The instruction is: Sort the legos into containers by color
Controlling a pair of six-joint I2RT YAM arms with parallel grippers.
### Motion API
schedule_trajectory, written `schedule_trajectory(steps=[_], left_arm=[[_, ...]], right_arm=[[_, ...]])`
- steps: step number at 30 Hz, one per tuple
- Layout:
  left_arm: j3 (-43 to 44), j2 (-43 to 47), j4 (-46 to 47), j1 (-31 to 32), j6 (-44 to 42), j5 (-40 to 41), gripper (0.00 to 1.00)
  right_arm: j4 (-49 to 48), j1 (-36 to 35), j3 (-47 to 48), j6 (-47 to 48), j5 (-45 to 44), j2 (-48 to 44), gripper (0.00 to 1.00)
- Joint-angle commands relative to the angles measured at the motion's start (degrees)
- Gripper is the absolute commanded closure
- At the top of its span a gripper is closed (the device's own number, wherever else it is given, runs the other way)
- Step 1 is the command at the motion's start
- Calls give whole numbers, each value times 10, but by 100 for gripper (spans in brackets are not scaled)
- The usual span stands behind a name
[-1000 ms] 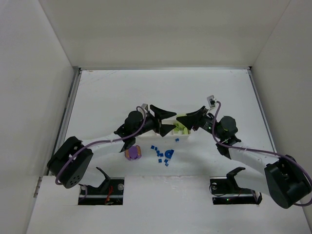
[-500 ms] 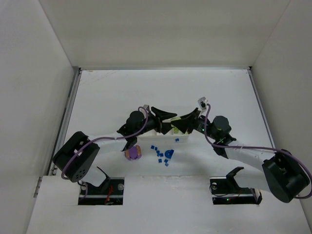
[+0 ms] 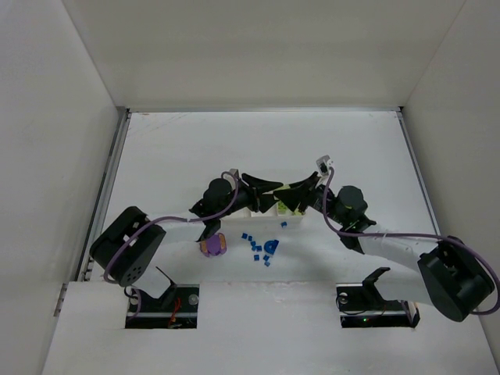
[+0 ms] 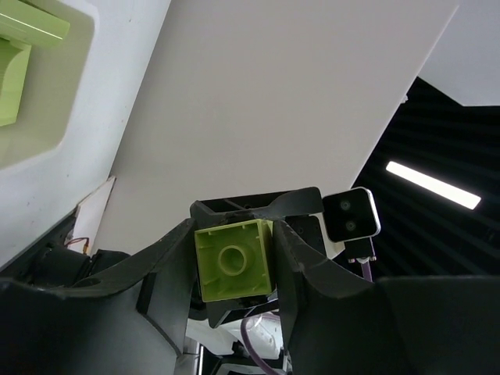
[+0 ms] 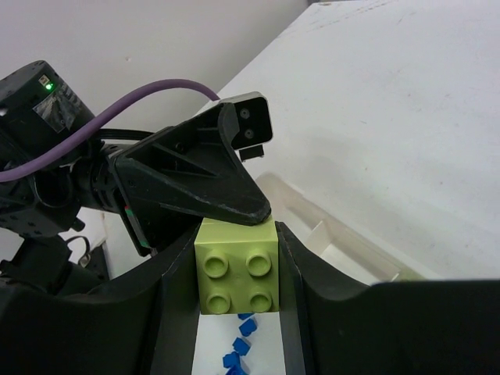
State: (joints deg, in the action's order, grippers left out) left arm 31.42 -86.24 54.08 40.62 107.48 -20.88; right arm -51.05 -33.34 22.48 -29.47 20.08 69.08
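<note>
1. The left hand [image 4: 234, 242] and the right hand [image 5: 237, 250] meet above the white tray [image 5: 312, 223]. Both are clamped on one yellow-green brick [image 5: 237, 277], which hangs in the air between them, clear of the table [image 3: 195, 148]
2. Done so far: other yellow-green pieces [image 4: 19, 31] lie in one compartment of the tray, at 10 o'clock from the held brick in the left wrist view
3. Not yet sorted: the small blue bricks [image 3: 254, 246] and the rounded blue piece [image 3: 271, 246] lie loose on the table at 6 o'clock from the hands. The purple-and-orange piece [image 3: 212, 245] sits at 9 o'clock from that scatter
4. I judge the task to be at an early stage, with only one colour begun. The hands hide the other compartments, so I cannot tell what they hold
</note>
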Motion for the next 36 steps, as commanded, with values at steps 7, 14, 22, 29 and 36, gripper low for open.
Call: schedule_trajectory(steps=[7, 14, 22, 29, 36], left_arm=[[-34, -2, 148, -19, 4, 34, 80], [-40, -37, 189, -17, 4, 37, 86], [-45, -67, 219, -19, 2, 30, 87], [-55, -68, 225, -20, -13, 24, 87], [-61, -56, 212, -20, -27, 23, 88]], right_arm=[[5, -8, 13, 27, -64, 21, 55], [24, -11, 14, 28, -70, 15, 42], [41, -13, 14, 26, -77, -8, 25], [39, -14, 19, 15, -47, -3, 28], [34, -16, 21, 7, -18, -10, 42]])
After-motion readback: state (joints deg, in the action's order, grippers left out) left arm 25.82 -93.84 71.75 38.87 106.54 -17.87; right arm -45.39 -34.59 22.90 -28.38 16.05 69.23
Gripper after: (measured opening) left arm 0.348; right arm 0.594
